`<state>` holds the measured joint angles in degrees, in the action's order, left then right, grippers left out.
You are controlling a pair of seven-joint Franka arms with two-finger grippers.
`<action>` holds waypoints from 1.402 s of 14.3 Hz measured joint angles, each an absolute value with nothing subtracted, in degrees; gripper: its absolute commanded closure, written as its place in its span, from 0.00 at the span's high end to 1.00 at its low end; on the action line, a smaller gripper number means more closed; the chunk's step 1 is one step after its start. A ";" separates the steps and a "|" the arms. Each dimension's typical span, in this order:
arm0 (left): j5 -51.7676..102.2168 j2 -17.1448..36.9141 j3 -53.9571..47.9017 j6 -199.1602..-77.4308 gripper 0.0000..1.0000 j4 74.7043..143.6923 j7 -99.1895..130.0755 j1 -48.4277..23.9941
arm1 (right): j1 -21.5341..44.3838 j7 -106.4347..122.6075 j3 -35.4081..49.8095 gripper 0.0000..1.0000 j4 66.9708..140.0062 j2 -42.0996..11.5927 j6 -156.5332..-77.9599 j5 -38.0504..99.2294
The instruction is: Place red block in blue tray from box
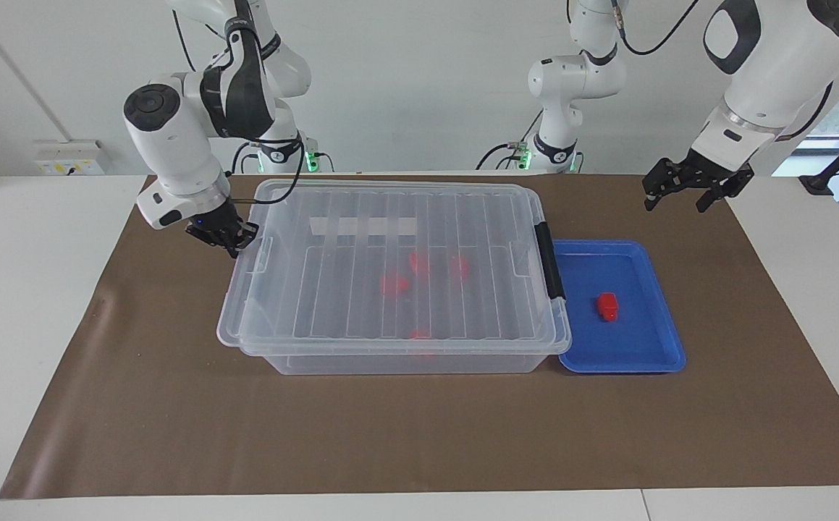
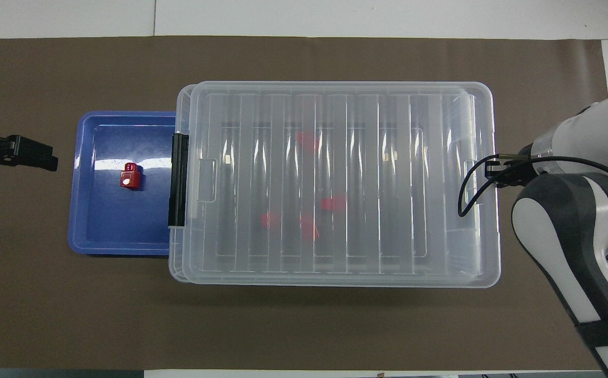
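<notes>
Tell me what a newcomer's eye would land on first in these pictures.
First the box, a big clear bin mid-table with its ribbed lid on and red blocks blurred inside. Next the bright blue tray against the box's end toward the left arm, holding a single red block. Then the right gripper, shut, at the lid's edge at the right arm's end, while the left gripper waits open above the mat.

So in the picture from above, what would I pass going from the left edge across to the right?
The left gripper, open → the blue tray with one red block in it → the box's black latch → the lidded clear box → the right gripper, shut at the lid's edge.
</notes>
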<state>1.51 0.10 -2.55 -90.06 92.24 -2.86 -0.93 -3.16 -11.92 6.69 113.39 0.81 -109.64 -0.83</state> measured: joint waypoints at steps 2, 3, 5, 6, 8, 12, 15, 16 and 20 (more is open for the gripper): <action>1.51 0.10 -2.48 -90.06 1.00 92.24 -2.86 -0.89 | -3.16 -11.92 6.69 0.00 113.39 0.81 -109.64 -0.83; 1.51 0.10 -2.48 -90.06 1.00 92.24 -2.86 -0.89 | -3.16 -11.92 6.69 0.00 113.39 0.81 -109.64 -0.82; 1.51 0.10 -2.47 -90.06 1.00 92.24 -2.86 -0.89 | -3.16 -11.92 6.69 0.00 113.40 0.82 -109.64 -0.81; 1.51 0.10 -2.47 -90.06 1.00 92.24 -2.86 -0.89 | -3.16 -11.92 6.69 0.00 113.40 0.82 -109.64 -0.81; 1.51 0.10 -2.47 -90.06 1.00 92.24 -2.86 -0.89 | -3.16 -11.92 6.69 0.00 113.40 0.83 -109.64 -0.80; 1.51 0.10 -2.47 -90.06 1.00 92.24 -2.86 -0.89 | -3.05 -12.39 6.73 0.00 113.40 0.84 -109.64 -0.79; 1.51 0.10 -2.47 -90.06 1.00 92.24 -2.86 -0.89 | -2.72 -13.70 7.24 0.00 113.42 0.84 -109.64 -0.79; 1.51 0.10 -2.47 -90.06 1.00 92.24 -2.86 -0.89 | -2.62 -14.13 7.45 0.00 113.42 0.84 -109.64 -0.79; 1.51 0.10 -2.47 -90.06 1.00 92.24 -2.86 -0.89 | -2.61 -14.27 7.70 0.00 113.42 0.86 -109.64 -0.78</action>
<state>1.51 0.10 -2.47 -90.06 92.24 -2.86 -0.89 -2.61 -14.27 7.70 113.42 0.86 -109.64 -0.78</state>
